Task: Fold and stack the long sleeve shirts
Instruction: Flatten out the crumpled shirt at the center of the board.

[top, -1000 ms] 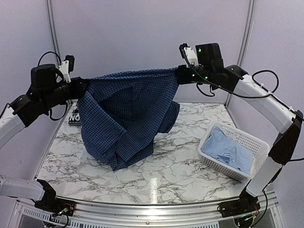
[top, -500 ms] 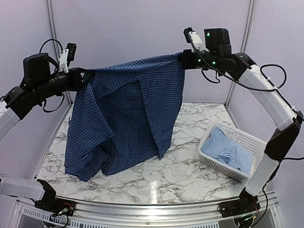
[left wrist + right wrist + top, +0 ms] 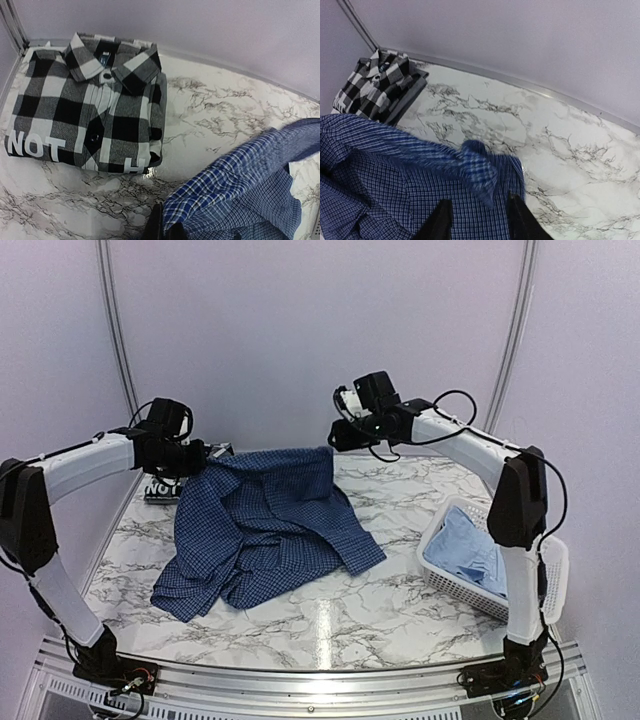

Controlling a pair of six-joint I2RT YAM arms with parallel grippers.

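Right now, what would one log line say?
left gripper: shut on dark blue shirt | right gripper: open over it | shirt: lower part rumpled on table, upper edge still in the air

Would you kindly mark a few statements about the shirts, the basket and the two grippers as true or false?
1. The left gripper is shut on the edge of the dark blue checked shirt. True.
2. That shirt hangs in the air between the arms. False: its lower part lies crumpled on the marble table.
3. The black-and-white plaid shirt lies folded at the table's far left corner. True.
4. The pale blue shirt is spread flat on the table. False: it sits in the white basket.
5. The right gripper is clamped shut. False: its fingers stand apart above the checked cloth.
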